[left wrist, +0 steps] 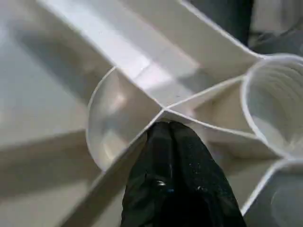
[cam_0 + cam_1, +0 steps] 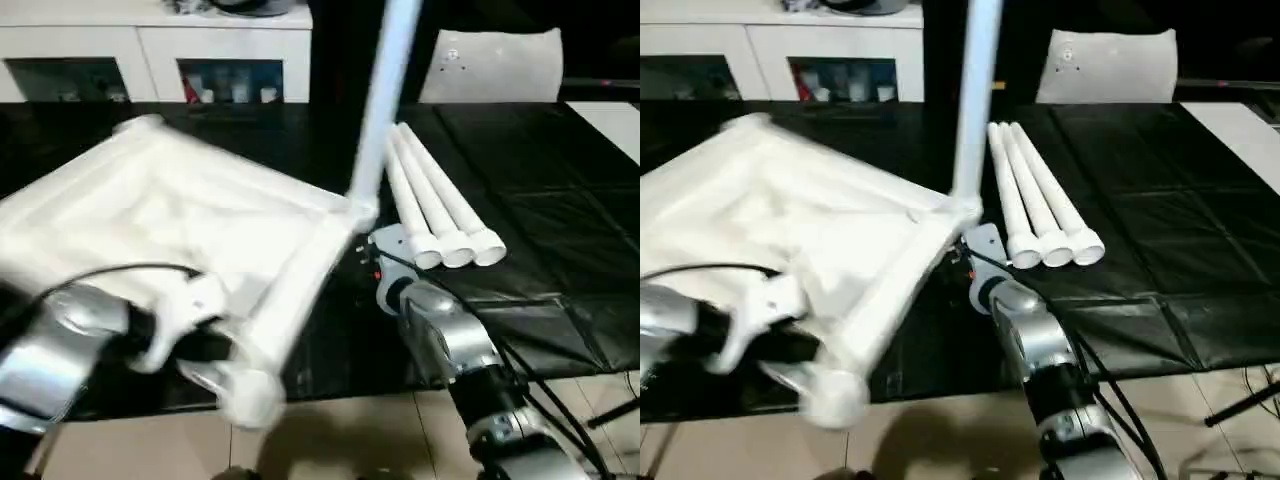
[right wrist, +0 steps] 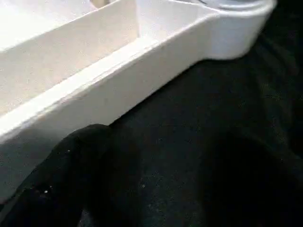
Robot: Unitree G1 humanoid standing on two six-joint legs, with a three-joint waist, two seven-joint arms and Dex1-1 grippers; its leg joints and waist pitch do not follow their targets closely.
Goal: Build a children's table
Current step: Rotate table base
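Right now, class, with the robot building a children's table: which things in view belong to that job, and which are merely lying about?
Belonging to the job:
- tabletop, ribbed side up
- upright leg standing in its corner socket
- three loose legs lying side by side

Merely lying about:
- white cabinet behind
- white board standing at the back

Three loose legs (image 2: pixel 440 215) lie right of the tabletop (image 2: pixel 170 220).
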